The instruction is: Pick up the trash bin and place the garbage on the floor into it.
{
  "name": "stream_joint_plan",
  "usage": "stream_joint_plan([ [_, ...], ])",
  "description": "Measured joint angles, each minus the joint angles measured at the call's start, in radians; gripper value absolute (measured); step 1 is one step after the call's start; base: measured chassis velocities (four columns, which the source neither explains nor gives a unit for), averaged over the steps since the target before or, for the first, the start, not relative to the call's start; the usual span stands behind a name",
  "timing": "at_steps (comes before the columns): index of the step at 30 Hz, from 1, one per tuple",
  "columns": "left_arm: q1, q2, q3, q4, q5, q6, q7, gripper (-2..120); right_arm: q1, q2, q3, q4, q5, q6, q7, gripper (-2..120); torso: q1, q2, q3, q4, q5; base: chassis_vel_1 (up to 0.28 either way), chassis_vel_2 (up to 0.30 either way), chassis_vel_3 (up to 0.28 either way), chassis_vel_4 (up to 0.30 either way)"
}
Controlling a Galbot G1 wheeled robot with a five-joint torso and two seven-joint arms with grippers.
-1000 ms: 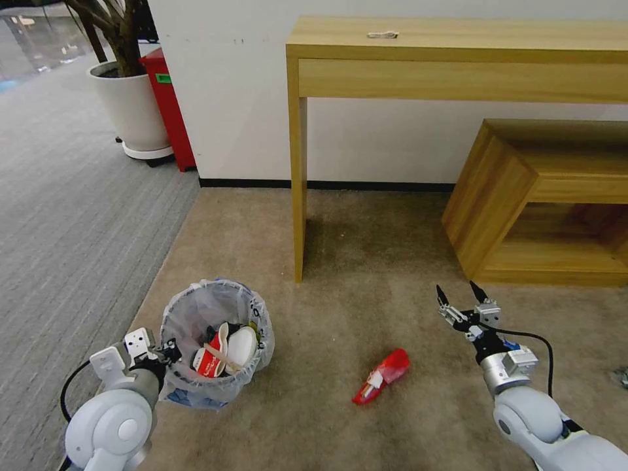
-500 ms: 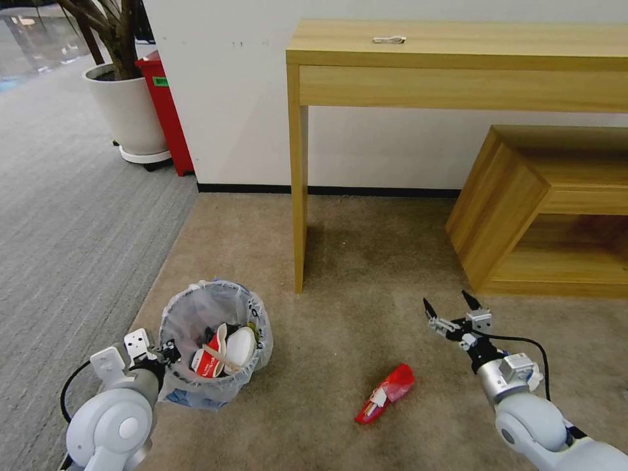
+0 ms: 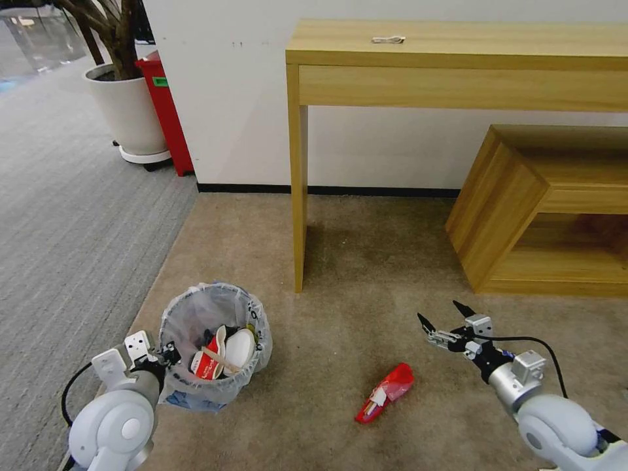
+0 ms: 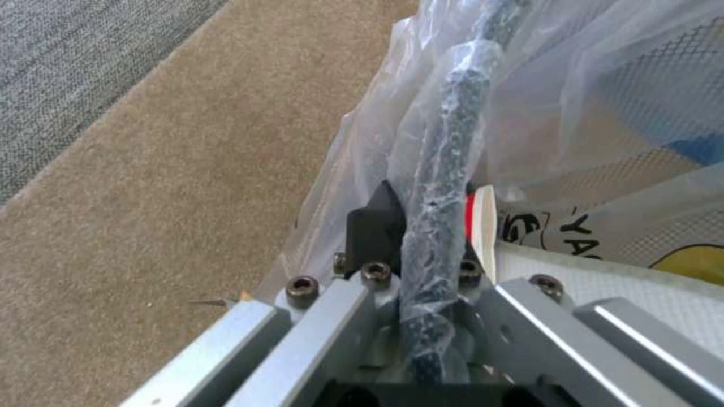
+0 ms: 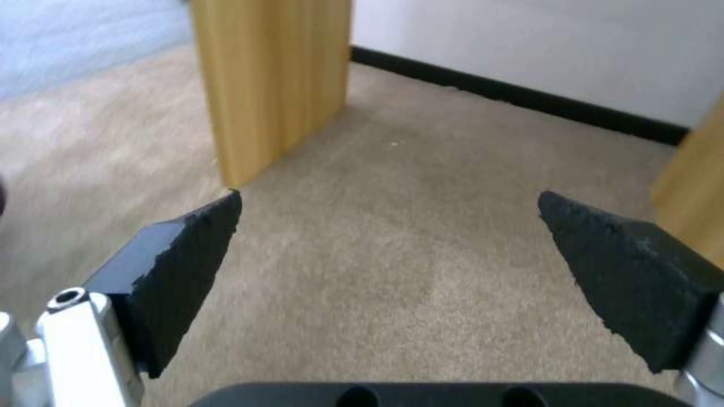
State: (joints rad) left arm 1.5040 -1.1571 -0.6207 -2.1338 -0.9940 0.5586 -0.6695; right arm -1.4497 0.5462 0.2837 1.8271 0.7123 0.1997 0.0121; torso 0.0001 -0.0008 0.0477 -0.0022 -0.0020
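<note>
The right gripper (image 3: pixel 445 318), jaws spread wide and empty, hangs over the beige floor (image 3: pixel 366 275) just beyond a crushed red cup (image 3: pixel 384 392). Light and already flattened, the cup should pinch easily across its middle. The left gripper (image 3: pixel 165 354) clamps the bag-lined rim of the trash bin (image 3: pixel 212 340), part-filled, nearby.

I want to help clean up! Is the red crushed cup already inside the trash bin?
No, the red crushed cup lies on the beige carpet, apart from the trash bin.
</note>
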Motion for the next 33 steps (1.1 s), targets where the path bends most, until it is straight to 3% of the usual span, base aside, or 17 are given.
stream_joint_plan([
  [11,-0.001,-0.007,0.007,0.001,0.008,-0.001,0.002,0,0.015,-0.083,0.013,-0.047,-0.241,0.086,-0.135,100,0.000,0.000,0.000,0.0000,0.0000,0.000,0.000,0.000,0.000],
  [15,-0.001,-0.012,0.009,0.002,0.014,-0.001,0.002,0,0.043,-0.113,0.052,-0.090,-0.455,0.172,-0.213,100,0.000,0.000,0.000,0.0000,0.0003,0.000,0.000,0.000,0.000],
  [21,0.002,-0.026,0.013,0.002,0.025,0.000,0.002,0,0.081,-0.144,0.065,-0.112,-0.607,0.228,-0.262,100,0.000,0.000,0.000,0.0000,0.0002,0.000,0.000,0.000,0.000],
  [33,-0.001,-0.062,0.017,0.017,0.057,0.002,0.006,0,0.303,-0.151,-0.088,-0.124,-0.822,0.334,-0.343,100,0.000,0.000,0.000,0.0000,-0.0002,0.000,0.000,0.000,0.000],
])
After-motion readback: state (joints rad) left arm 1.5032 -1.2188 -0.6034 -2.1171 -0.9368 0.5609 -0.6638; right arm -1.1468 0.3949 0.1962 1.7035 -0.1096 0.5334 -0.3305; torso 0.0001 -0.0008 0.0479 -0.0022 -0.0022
